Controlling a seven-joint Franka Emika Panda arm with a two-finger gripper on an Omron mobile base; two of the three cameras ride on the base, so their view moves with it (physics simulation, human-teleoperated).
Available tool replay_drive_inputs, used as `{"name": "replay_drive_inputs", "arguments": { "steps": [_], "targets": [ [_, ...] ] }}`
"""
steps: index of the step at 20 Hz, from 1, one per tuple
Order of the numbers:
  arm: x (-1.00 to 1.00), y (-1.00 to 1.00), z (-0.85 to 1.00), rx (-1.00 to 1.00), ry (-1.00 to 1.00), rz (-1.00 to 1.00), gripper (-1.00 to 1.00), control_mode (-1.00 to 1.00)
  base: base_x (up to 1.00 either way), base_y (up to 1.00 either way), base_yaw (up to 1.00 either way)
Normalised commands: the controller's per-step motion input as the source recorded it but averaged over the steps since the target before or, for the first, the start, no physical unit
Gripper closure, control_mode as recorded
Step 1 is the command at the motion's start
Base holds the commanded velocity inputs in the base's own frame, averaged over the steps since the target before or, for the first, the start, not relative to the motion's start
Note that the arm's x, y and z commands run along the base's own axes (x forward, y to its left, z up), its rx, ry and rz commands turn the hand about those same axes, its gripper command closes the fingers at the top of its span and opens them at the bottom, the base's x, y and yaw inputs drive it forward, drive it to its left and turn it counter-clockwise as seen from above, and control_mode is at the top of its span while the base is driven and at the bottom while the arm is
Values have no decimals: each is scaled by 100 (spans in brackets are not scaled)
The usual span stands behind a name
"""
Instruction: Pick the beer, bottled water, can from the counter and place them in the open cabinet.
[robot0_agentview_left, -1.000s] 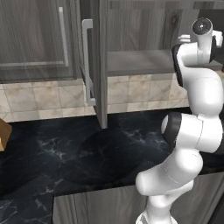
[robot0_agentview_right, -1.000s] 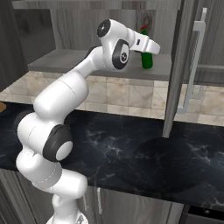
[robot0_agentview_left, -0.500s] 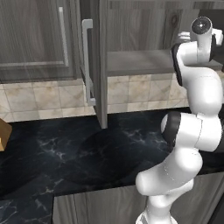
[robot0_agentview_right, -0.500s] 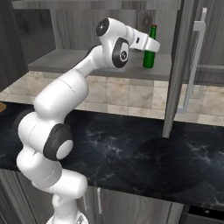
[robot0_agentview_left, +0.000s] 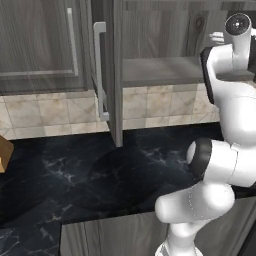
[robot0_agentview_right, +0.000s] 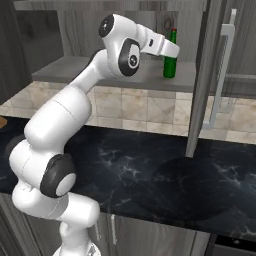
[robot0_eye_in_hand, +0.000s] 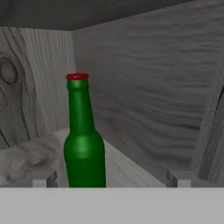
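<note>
Standing upright on the inner shelf of the open cabinet (robot0_agentview_right: 75, 67), the beer (robot0_agentview_right: 170, 53) is a dark green glass bottle with a narrow neck and a red cap. In the right base view it sits toward the right part of the shelf, close to the cabinet's open door (robot0_agentview_right: 202, 75), which swings out toward the camera and carries a long vertical silver bar handle (robot0_agentview_right: 220, 75).

The white arm reaches up from the base to shelf height, and the gripper (robot0_agentview_right: 170, 50) is level with the bottle, just beside it. In the hand view the beer (robot0_eye_in_hand: 84, 135) fills the left of centre, with the grey wood-grain back and side walls of the cabinet (robot0_eye_in_hand: 148, 87) behind it. The 2 finger tips (robot0_eye_in_hand: 43, 178) appear as small grey blocks low in that view, 1 to each side of the bottle and set wide apart; the left tip is close to the bottle's base, the right tip well clear of it. The pincer is released and spread, not clasping the glass.

Below the cabinet runs a band of beige wall tiles (robot0_agentview_right: 145, 107), and beneath that the counter (robot0_agentview_right: 150, 175), black with white veins. In the left base view a brown object (robot0_agentview_left: 4, 152) shows at the counter's left edge, cut off by the frame.
</note>
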Motion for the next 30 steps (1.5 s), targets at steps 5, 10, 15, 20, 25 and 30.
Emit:
{"name": "replay_drive_inputs", "arguments": {
  "steps": [5, 10, 15, 20, 25, 30],
  "targets": [
    [-100, 28, 0, 0, 0, 0, -100, -100, 0, 0, 0],
    [-97, 37, 0, 0, -1, 0, -100, -100, 0, 0, 0],
    [-100, 45, 0, 0, -1, 0, -100, -100, 0, 0, 0],
    [-100, 39, 0, 0, 0, 9, -100, -100, 0, 0, 0],
    [-100, 20, -2, 4, 0, 22, -100, -100, 0, 0, 0],
    [-98, 20, -4, 8, 0, 33, -100, -100, 0, 0, 0]
  ]
}}
